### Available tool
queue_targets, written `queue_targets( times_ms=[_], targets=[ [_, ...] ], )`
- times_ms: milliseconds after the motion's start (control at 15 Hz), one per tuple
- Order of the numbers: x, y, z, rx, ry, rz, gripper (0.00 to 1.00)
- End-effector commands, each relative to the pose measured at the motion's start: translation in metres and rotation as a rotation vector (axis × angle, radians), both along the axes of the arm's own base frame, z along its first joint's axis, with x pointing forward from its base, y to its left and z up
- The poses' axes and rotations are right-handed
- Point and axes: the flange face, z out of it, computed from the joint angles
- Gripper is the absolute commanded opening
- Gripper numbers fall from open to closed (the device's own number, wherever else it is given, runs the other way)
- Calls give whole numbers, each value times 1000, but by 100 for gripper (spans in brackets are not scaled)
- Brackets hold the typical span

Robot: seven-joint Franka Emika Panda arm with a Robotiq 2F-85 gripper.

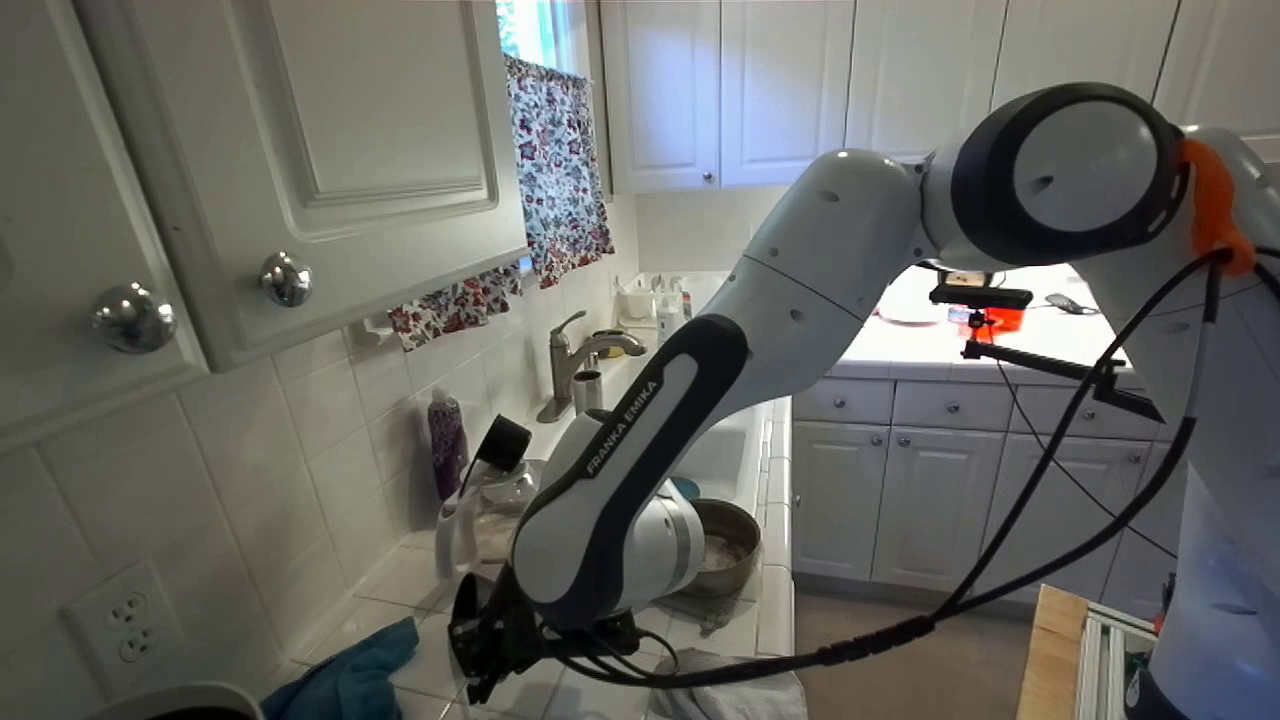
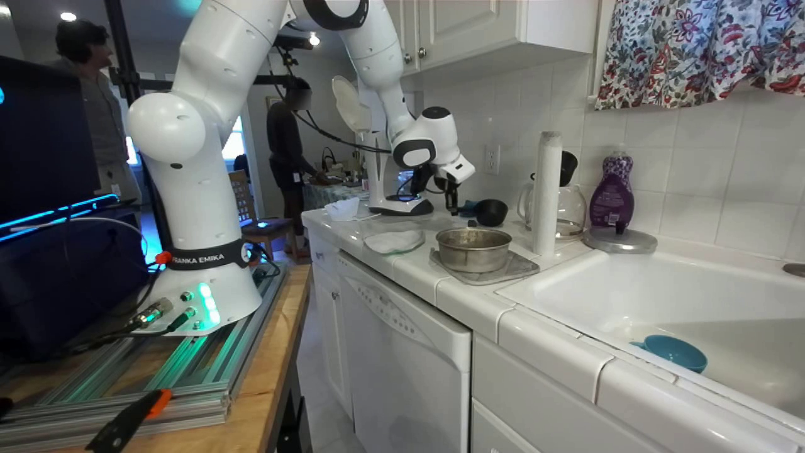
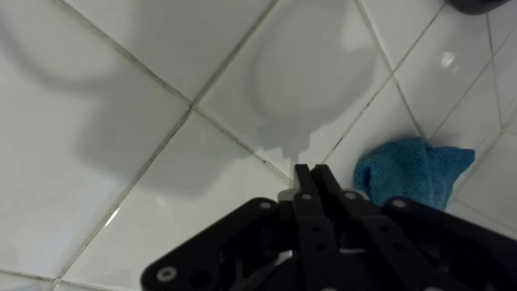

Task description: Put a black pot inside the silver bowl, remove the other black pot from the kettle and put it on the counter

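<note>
While the claw (image 3: 312,166), low in the wrist view, stands clenched with its fingertips together above the white tiled surface (image 3: 121,238), I see the black pot (image 2: 492,212) resting right of centre in an exterior view, beyond the silver bowl (image 2: 475,253) and outside it. Left of centre in an exterior view, the other black pot (image 1: 503,443) tilts atop the glass coffee pot (image 1: 497,525).

In what appears to be a home kitchen, white cabinets (image 1: 405,100) hang over a tiled counter (image 3: 80,194), where a silver bowl (image 2: 474,257) stands near a white sink (image 2: 629,289) with a blue cup (image 2: 674,353) in it. A faucet (image 1: 563,375) rises on the sink's wall side, a dishwasher (image 2: 409,371) sits under the counter, and a flowered curtain (image 2: 692,50) dresses the window (image 1: 530,25).
</note>
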Motion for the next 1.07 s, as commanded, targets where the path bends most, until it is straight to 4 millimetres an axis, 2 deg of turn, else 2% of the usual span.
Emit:
queue_targets(
  times_ms=[0,267,467,533,667,1000],
  targets=[
    [-36,11,20,-7,-56,9,1],
    [-69,5,45,14,-174,-25,1],
    [-83,3,66,97,-219,-33,1],
    [-85,-3,67,126,-229,-52,1],
    [-93,-25,77,158,-252,-99,1],
    [-103,-84,80,251,-308,-121,1]
  ],
)
